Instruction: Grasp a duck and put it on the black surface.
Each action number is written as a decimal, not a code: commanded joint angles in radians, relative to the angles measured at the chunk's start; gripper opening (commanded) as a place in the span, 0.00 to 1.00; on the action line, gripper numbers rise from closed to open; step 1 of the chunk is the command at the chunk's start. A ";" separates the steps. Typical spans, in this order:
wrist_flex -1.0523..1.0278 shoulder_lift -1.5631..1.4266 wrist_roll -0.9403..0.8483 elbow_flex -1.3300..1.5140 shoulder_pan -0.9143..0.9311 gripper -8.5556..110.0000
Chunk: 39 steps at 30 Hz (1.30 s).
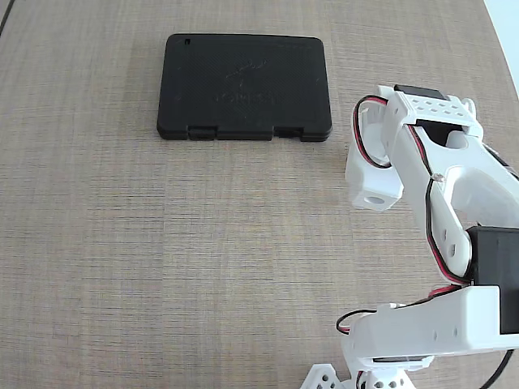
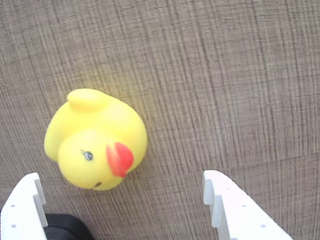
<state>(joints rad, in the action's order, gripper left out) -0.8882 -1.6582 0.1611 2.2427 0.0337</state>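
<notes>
In the wrist view the yellow duck [image 2: 92,137] with a red-orange beak lies on the wood-grain table, left of centre. My gripper [image 2: 120,177] is open. Its white fingertips [image 2: 222,200] stand at the bottom left and bottom right, and the duck sits just beyond them, closer to the left finger. In the fixed view the black surface [image 1: 243,85] lies flat at the top centre, clasps toward the near edge. My arm [image 1: 422,154] reaches down to the right of it and hides the duck and the fingers there.
The table edge and a pale strip [image 1: 507,24] show at the top right corner of the fixed view. The arm's base [image 1: 405,340] stands at the bottom right. A dark part [image 2: 62,227] shows by the left finger in the wrist view.
</notes>
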 commanded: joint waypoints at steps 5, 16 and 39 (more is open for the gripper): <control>-0.003 0.058 0.005 -0.078 0.052 0.34; 0.002 0.061 0.005 -0.083 0.051 0.14; -0.140 -0.057 0.002 -0.287 0.035 0.09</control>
<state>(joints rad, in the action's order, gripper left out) -0.9771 -1.5969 0.1611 2.0724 0.0859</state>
